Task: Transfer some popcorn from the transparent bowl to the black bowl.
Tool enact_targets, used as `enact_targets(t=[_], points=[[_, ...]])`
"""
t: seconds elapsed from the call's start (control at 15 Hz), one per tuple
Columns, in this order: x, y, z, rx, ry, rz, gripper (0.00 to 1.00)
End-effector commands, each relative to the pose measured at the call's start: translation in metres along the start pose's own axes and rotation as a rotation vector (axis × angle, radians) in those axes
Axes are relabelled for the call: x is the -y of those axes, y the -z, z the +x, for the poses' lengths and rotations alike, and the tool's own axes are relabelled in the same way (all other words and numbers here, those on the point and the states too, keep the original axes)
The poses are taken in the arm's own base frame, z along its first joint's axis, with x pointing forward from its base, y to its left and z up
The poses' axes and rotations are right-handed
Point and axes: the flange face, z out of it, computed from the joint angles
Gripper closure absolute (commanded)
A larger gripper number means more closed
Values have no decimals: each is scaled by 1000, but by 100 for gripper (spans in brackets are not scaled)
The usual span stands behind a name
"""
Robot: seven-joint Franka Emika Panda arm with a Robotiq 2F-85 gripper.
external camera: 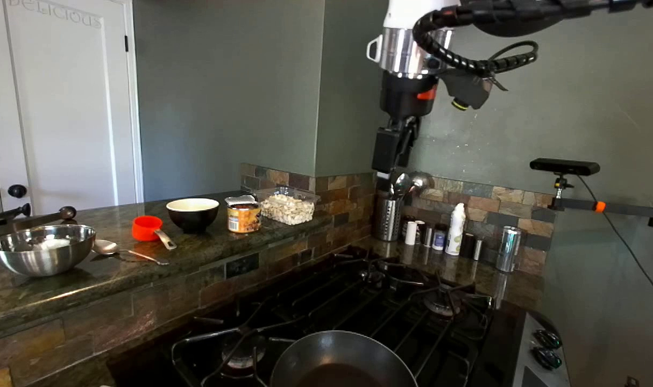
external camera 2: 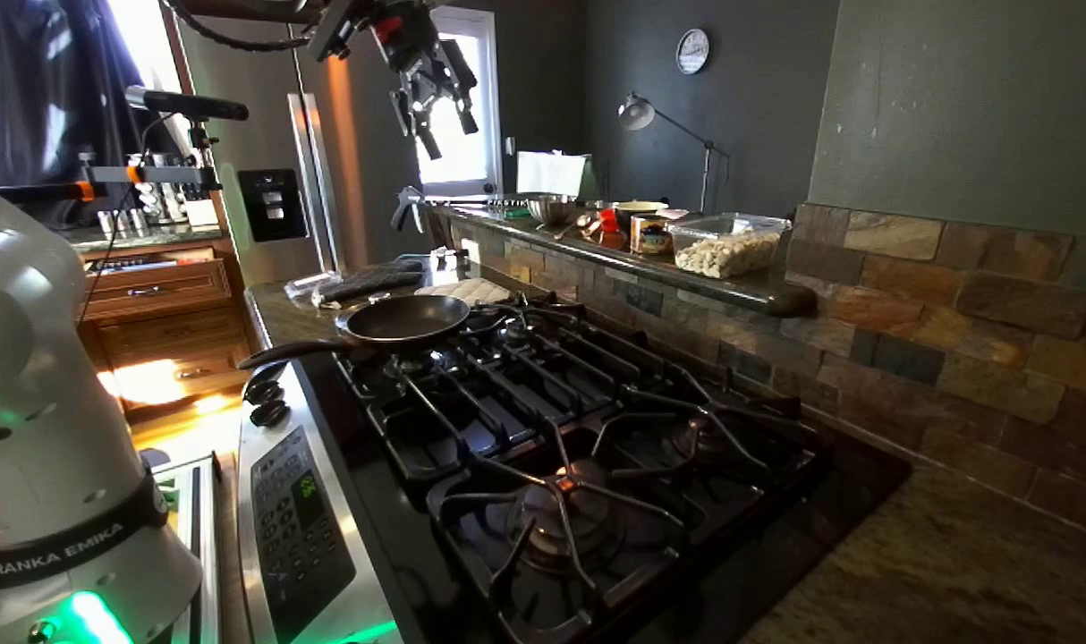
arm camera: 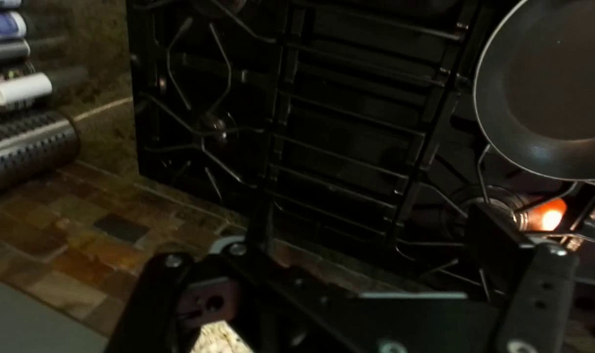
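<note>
The popcorn (external camera: 286, 209) is a pale heap in a clear see-through container (external camera: 299, 192), the transparent bowl, at the end of the raised ledge. The popcorn (external camera 2: 726, 254) and container (external camera 2: 702, 231) also show in an exterior view. In the wrist view only a patch of popcorn (arm camera: 219, 339) shows between the gripper's links. The black bowl (external camera: 192, 218), cream inside, stands on the ledge beyond an orange can; it is partly hidden in an exterior view (external camera 2: 640, 209). My gripper (external camera 2: 448, 134) is open and empty, high above the stove; its spread fingers also show in the wrist view (arm camera: 378, 228).
The orange can (external camera: 243, 216), red measuring cup (external camera: 146, 228), spoon (external camera: 107, 247) and steel bowl (external camera: 44, 250) share the ledge. A pan (external camera: 340, 357) sits on the stove. A utensil holder (external camera: 388, 219) and spray bottle (external camera: 455, 231) stand by the tiled wall.
</note>
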Motion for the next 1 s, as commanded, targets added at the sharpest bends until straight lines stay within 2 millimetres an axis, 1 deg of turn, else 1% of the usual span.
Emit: enact_targets(t=[0.0, 0.07, 0.13, 0.33, 0.53, 0.73, 0.8, 0.93], points=[[36, 13, 56, -101, 176, -22, 0], [42, 15, 71, -148, 218, -20, 0], [47, 13, 87, -188, 263, -7, 0], [58, -2, 127, -254, 340, 56, 0], [74, -20, 156, -278, 407, 109, 0], [98, -33, 175, -267, 482, 155, 0], [84, -29, 160, -265, 434, 115, 0], [96, -35, 169, -262, 462, 132, 0]])
